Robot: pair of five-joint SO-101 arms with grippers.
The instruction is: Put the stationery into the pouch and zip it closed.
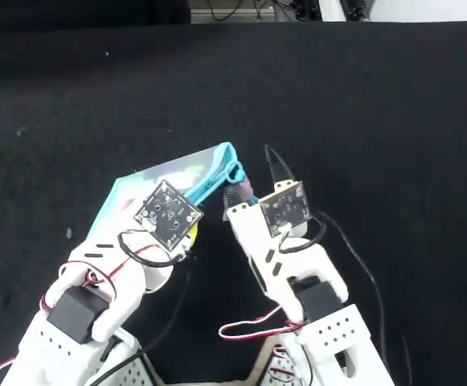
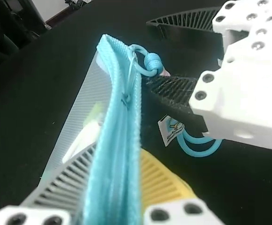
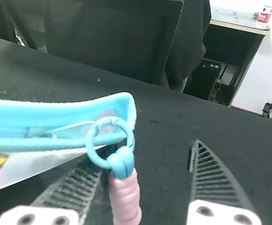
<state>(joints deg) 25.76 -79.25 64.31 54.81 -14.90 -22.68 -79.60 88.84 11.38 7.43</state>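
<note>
I have the left claw (image 2: 116, 187) clamped on the blue zipper edge of the pouch (image 1: 157, 177). The pouch hangs above the black table (image 1: 378, 112), just toward 9 o'clock from the middle of the overhead view, with its pull ring (image 3: 110, 139) at the pouch's 1 o'clock corner. The right claw (image 3: 147, 161) gapes wide and grips nothing. The pink tab (image 3: 124, 194) below the ring hangs between its fingers, close against one and well apart from the other. My worry is that closing from here shoves the tab aside instead of pinching it. It might also catch only the knot (image 3: 121, 161), which could slip under a tug. A hard pull might drag the pouch out of the left claw, and that claw, sitting on the zipper line, could block the pull's travel.
</note>
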